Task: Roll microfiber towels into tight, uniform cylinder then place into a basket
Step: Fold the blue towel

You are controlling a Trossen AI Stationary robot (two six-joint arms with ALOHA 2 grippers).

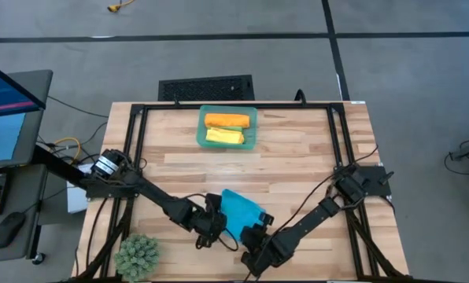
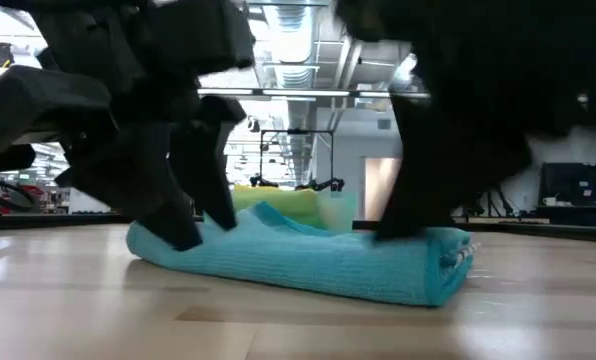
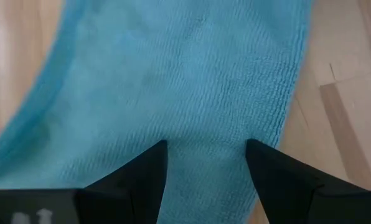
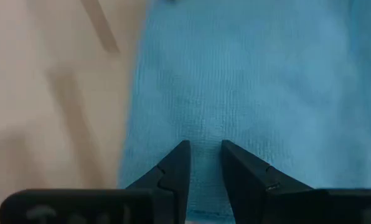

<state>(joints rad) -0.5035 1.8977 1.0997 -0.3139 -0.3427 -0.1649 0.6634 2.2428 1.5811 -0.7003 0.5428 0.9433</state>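
Note:
The bright blue towel [image 1: 239, 209] lies partly rolled on the table near the front edge; in the low view it is a low roll [image 2: 308, 262] with a loose flap on top. My left gripper [image 1: 216, 222] is open at the roll's left end, and also shows in the left wrist view [image 3: 205, 148]. My right gripper [image 1: 255, 234] is nearly shut at the roll's right part, and also shows in the right wrist view [image 4: 204, 149]. The teal basket [image 1: 203, 118] at the far middle holds the rolled orange towel [image 1: 227, 120] and the rolled yellow towel [image 1: 224, 136]. The green towel is in the basket too. My left gripper has its two spread fingertips [image 3: 158, 153] set down on the towel's top layer [image 3: 204, 124] near the roll's left end, slanting down from the left. The towel lies on the table under them. My right gripper has a narrow strip of the towel's cloth [image 4: 205, 134] between its two nearly closed fingertips [image 4: 180, 155], coming down from the near right side. One layer or several, I cannot tell. The roll [image 2: 418, 260] rests on the table.
A spiky green plant ball [image 1: 138, 255] sits at the table's front left corner. A black frame [image 1: 140, 118] runs along the table's edges. Bare wood lies between the blue towel and the basket.

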